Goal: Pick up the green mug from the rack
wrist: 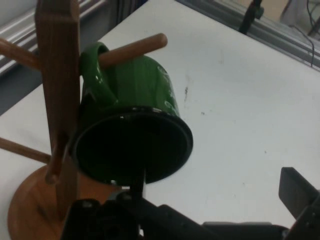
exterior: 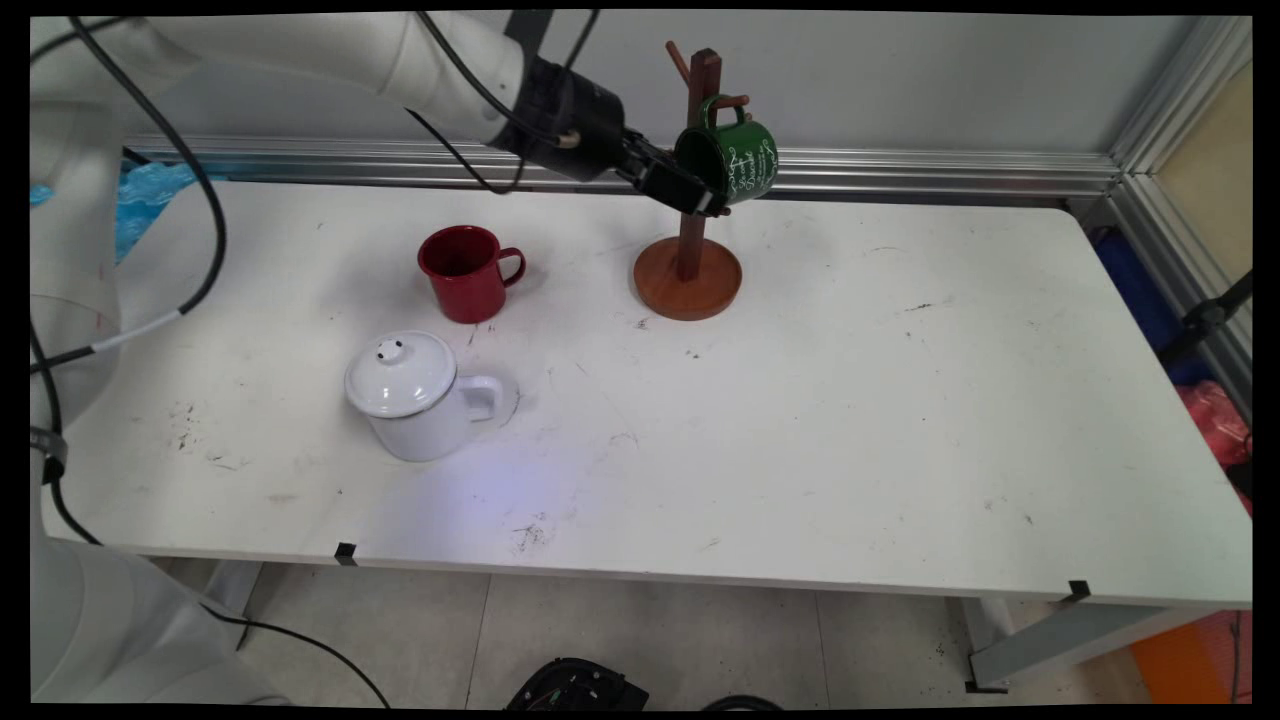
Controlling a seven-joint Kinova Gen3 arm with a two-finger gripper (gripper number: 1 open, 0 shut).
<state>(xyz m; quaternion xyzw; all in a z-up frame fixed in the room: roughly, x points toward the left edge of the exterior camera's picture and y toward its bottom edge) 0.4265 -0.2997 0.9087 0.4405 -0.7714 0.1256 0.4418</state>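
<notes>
While the dark green enamel mug with white lettering (exterior: 738,160) hangs by its handle on a peg of the brown wooden mug tree (exterior: 690,235), the jaws sit right at its open mouth; this looks like the moment of contact with the rim rather than a firm hold. In the hand view the jaws stand spread: one finger (wrist: 137,184) rises to the lower edge of the mug's black rim and seems to touch it; the other finger (wrist: 300,192) stands well off to the side, clear of the mug; nothing is pinched between them. The mug tilts, mouth towards the hand, its handle looped over the round peg (wrist: 132,50) beside the upright post.

The white arm (exterior: 400,50) reaches in from the upper left, high above the white desk (exterior: 850,400), its wrist sloping down and to the right, black cables trailing under it. Nearer the camera, well apart from the tree's round base, a red enamel mug (exterior: 465,272) stands upright; a white lidded enamel pot (exterior: 415,395) stands just in front of it.
</notes>
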